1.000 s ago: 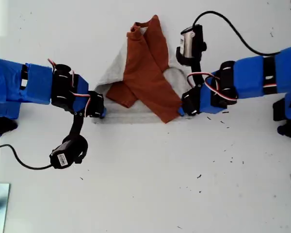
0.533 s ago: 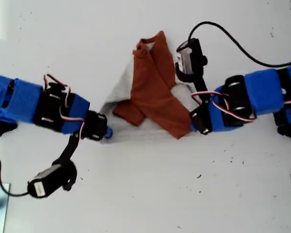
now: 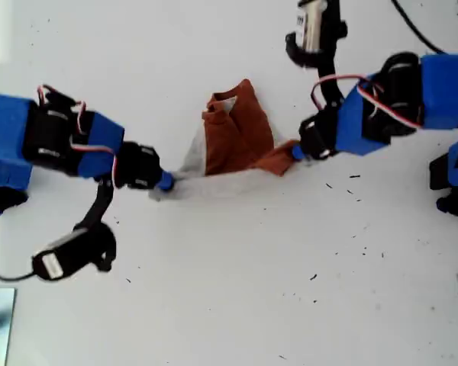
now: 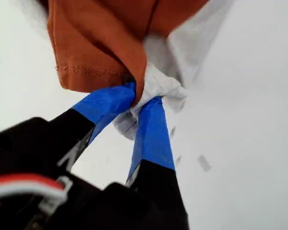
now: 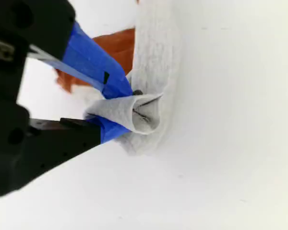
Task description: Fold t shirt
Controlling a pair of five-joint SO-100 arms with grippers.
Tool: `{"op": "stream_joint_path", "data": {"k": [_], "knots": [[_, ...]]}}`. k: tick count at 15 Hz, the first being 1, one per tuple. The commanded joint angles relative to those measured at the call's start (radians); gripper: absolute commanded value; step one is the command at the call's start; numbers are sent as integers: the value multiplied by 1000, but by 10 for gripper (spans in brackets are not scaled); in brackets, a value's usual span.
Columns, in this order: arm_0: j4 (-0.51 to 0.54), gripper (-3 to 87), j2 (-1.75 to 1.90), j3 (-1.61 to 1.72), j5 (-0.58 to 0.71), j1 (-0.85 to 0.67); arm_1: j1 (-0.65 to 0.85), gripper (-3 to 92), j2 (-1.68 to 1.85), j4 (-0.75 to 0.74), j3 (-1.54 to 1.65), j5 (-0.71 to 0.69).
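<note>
Both grippers have carried the shirt's lower hem toward the collar since the earlier frames, so the garment now covers less table. My first gripper, the one at the exterior view's right, has its blue-taped jaws pinched together on the t shirt, with grey hem and an orange sleeve end caught between them. My second gripper, at the exterior view's left, is likewise clamped on a rolled fold of grey hem. Between them the t shirt lies bunched on the white table, orange sleeves crossed over the grey body, collar away from the hem.
</note>
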Motion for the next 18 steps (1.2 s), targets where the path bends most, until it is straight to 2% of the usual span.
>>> {"op": "stream_joint_path", "data": {"k": [1, 2, 3, 4, 5, 6, 7, 8, 9, 10, 12, 14, 15, 16, 17, 18], "knots": [[-31, -3, 133, 77, 123, -276, 189, 33, 21, -239, 23, -166], [-38, -3, 183, 112, 164, -371, 261, 35, -5, -319, 29, -199], [-55, -3, 244, 146, 213, -451, 333, 143, -17, -387, 29, -199], [-109, 86, 324, 202, 262, -523, 400, 268, -28, -468, 37, -196], [-192, 253, 408, 270, 331, -574, 459, 252, -46, -522, 35, -176], [-212, 269, 468, 319, 339, -626, 537, 232, -54, -558, 52, -75], [-225, 333, 500, 347, 365, -666, 618, 222, -43, -591, 78, -8], [-215, 306, 505, 348, 387, -695, 686, 219, -31, -572, 74, 2], [-215, 199, 515, 350, 397, -716, 741, 219, -23, -506, 41, -6], [-218, 131, 549, 364, 397, -729, 770, 219, 0, -439, 18, -54], [-207, 125, 652, 428, 399, -701, 772, 219, 129, -316, 80, -152], [-212, 79, 983, 646, 330, -540, 695, 190, 396, -245, 353, -230], [-196, 41, 1244, 801, 238, -430, 640, 46, 604, -245, 557, -158], [-138, -2, 1565, 973, 123, -316, 581, 36, 821, -224, 746, -77], [-51, -2, 1740, 1121, 0, -221, 528, 36, 1017, -169, 902, -5], [-81, -2, 1689, 1189, -43, -132, 482, 36, 1186, -95, 1040, 66]]}}
